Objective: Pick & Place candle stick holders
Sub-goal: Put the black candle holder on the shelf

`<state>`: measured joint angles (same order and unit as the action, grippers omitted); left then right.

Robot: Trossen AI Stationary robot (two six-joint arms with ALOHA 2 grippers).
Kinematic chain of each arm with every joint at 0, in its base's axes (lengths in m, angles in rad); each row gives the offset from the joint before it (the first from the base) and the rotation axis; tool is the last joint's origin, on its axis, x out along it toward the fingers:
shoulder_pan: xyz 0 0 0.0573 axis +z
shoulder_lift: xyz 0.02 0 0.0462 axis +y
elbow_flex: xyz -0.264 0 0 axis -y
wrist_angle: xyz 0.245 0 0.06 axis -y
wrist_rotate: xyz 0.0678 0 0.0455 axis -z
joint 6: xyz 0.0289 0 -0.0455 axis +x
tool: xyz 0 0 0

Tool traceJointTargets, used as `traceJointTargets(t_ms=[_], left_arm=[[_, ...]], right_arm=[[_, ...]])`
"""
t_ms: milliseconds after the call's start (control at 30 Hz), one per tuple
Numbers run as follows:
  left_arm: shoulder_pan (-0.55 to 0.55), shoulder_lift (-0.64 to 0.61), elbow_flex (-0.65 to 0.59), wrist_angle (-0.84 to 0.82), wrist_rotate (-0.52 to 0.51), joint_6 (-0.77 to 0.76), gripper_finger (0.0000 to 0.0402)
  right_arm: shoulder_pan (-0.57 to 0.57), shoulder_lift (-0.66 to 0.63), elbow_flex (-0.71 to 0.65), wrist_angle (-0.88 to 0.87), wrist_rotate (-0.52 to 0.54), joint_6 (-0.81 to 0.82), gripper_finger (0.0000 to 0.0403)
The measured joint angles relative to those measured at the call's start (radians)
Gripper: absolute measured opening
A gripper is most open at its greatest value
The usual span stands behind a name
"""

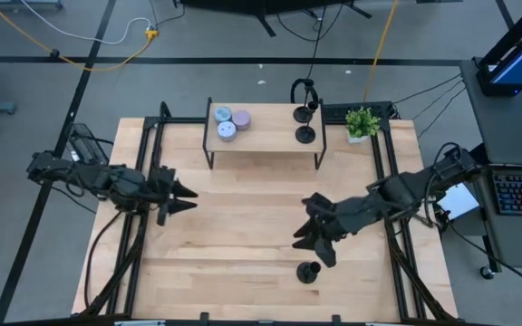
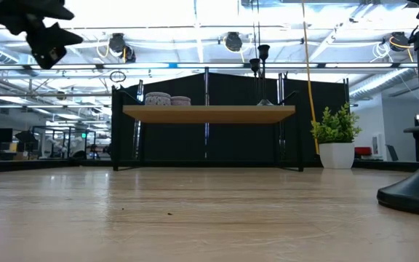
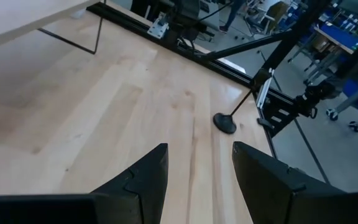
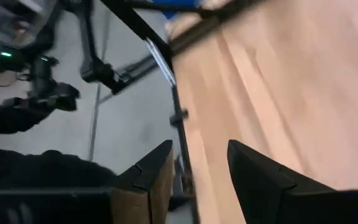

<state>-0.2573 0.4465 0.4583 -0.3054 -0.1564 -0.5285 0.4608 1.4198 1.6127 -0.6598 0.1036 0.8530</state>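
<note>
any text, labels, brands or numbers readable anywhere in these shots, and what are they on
None can be read.
The tins on the small shelf: lids show no legible print.
The keyboard beside the table: key legends too small to read.
The candle stick holders and the plant pot: plain, no markings seen.
Room background in the low view: any signs are too small or blurred.

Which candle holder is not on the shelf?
The holder standing alone on the table near its front edge, just below the right tool. The other two holders stand on the shelf's right end.
</note>
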Motion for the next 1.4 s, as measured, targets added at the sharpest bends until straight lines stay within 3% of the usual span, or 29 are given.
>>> traceJointTargets(t_ms=[233,367,733,1000,1400], left_arm=[[0.000,-0.124,0.000,-0.109,-0.027,0.010,0.0184],[0.000,-0.139,0.000,-0.124,-0.036,0.010,0.0184],[0.000,-0.138,0.000,-0.121,-0.081,0.010,0.0184],[0.000,-0.138,0.000,-0.121,-0.090,0.010,0.0184],[0.000,-0.138,0.000,-0.126,-0.090,0.007,0.0184]], right_arm=[[0.062,0.057,0.000,-0.266,-0.135,0.407,0.0144],[0.065,0.090,-0.001,-0.335,-0.209,0.516,0.0144],[0.063,0.098,-0.001,-0.367,-0.210,0.601,0.0144],[0.057,0.098,-0.082,-0.356,-0.214,0.601,0.0144],[0.057,0.097,-0.191,-0.196,-0.240,0.609,0.0144]])
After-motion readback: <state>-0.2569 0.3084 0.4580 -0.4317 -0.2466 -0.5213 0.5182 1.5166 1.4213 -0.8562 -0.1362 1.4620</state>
